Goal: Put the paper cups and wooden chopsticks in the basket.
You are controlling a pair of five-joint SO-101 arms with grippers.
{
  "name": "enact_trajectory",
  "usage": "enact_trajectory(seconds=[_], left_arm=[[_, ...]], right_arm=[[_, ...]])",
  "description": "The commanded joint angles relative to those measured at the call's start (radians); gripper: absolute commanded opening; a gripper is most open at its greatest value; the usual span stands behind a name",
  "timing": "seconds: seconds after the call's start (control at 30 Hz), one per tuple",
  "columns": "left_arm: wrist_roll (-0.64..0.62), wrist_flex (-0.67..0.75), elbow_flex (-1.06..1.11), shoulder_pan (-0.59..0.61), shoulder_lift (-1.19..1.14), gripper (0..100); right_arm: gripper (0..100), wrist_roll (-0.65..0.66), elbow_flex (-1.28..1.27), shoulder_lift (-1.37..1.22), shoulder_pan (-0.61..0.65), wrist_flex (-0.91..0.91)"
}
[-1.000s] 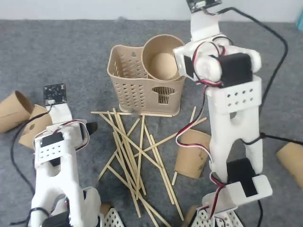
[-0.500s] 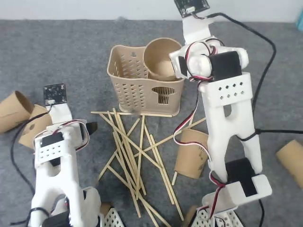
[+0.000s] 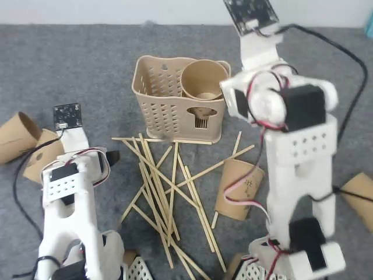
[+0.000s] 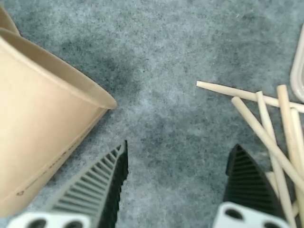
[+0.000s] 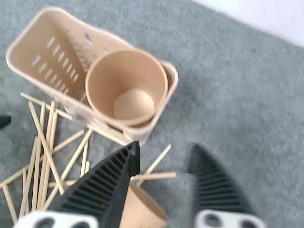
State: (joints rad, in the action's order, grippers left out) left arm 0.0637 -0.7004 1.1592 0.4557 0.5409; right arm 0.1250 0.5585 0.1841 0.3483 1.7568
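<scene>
A beige slotted basket (image 3: pixel 163 111) stands at the back of the grey carpet with one paper cup (image 3: pixel 204 81) upright inside its right end. My right gripper (image 5: pixel 161 175) hangs open above and to the near right of that cup (image 5: pixel 126 88), holding nothing. Many wooden chopsticks (image 3: pixel 163 181) lie criss-crossed in front of the basket. My left gripper (image 4: pixel 175 175) is open low over bare carpet, with a lying cup (image 4: pixel 38 137) just beside one finger and chopstick ends (image 4: pixel 270 128) by the other.
Two cups (image 3: pixel 20 140) lie at the far left. Another cup (image 3: pixel 236 189) lies on its side beside the chopsticks, under the right arm, and one (image 3: pixel 358 195) lies at the right edge. The arm bases stand along the front edge.
The right arm has drawn slightly back from the basket, and the cup it held now stands free inside. The left arm has not moved.
</scene>
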Motion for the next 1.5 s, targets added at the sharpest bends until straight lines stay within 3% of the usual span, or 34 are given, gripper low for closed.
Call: enact_trajectory(seconds=[0.0,0.3,0.6,1.03,1.33,1.47], left_arm=[[0.011,0.023,-0.004,-0.005,0.029,32],[0.011,0.021,-0.004,-0.005,0.029,32],[0.011,0.020,-0.001,-0.003,0.029,32],[0.011,0.023,-0.002,-0.006,0.028,32],[0.011,0.025,-0.005,-0.008,0.023,32],[0.011,0.025,-0.007,-0.008,0.023,32]], right_arm=[[4.3,0.057,-0.201,0.119,-0.018,0.041],[14.7,0.255,-0.695,0.202,-0.019,0.033],[16.5,0.473,-0.974,0.193,-0.082,-0.176],[16.5,0.647,-1.063,0.180,-0.160,-0.392],[15.8,0.669,-1.097,-0.044,-0.140,-0.466],[6.7,0.669,-1.069,-0.058,-0.140,-0.438]])
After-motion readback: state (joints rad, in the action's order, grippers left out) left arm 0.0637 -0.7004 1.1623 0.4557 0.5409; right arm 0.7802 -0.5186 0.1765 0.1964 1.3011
